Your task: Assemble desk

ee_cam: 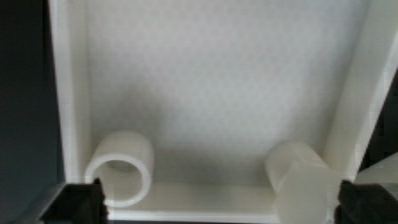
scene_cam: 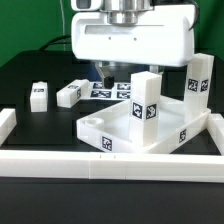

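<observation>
Desk tabletop [scene_cam: 130,135] is being kept flat on the counter [scene_cam: 25,75], just below the end effector [scene_cam: 118,70], rim up so its sockets are being left reachable. One leg [scene_cam: 146,100] and a second leg [scene_cam: 198,78] are being carried upright in it. The end effector is being held wide open, gripping nothing, probably ready for a loose leg [scene_cam: 70,94] lying off to its side. An empty socket [ee_cam: 121,168] is being left waiting beneath it.

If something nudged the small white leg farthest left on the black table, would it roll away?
Probably not: the leg looks square-sided, so it should slide, not roll. It seems rigid plastic, likely stiff and light. Its smooth faces might be slippery.
</observation>
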Available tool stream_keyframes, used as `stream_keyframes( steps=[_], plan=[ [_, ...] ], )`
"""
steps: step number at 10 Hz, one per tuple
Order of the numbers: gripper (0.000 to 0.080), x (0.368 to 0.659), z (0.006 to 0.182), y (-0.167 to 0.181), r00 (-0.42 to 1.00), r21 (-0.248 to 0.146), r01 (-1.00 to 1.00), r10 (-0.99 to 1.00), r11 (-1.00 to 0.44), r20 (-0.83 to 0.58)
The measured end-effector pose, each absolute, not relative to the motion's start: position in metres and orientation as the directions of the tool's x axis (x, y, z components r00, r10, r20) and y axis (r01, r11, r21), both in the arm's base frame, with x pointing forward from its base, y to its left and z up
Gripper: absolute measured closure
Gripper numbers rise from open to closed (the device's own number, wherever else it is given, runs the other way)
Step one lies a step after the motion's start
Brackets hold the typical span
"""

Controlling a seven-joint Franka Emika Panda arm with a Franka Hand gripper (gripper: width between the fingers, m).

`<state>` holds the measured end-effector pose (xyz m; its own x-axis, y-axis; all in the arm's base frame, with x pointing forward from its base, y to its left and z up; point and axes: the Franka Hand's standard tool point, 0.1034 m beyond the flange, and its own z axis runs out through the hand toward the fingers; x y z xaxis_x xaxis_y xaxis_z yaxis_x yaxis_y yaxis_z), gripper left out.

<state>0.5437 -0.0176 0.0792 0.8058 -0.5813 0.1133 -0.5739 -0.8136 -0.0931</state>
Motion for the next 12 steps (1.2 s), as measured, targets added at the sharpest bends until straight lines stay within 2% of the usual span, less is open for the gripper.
stream_keyframes(
  steps=[2, 4, 7, 12],
  plan=[
    [0.0151, 0.518, 0.061, -0.033, 0.819, -0.071, -0.555, -0.559, -0.829, 0.13],
    [0.0151, 0.514, 0.051, -0.037, 0.821, -0.059, -0.551, -0.554, -0.832, 0.137],
    [0.0151, 0.513, 0.048, -0.037, 0.823, -0.055, -0.551, -0.553, -0.833, 0.133],
    [0.0151, 0.493, 0.009, -0.039, 0.834, -0.005, -0.543, -0.54, -0.84, 0.11]
  ],
)
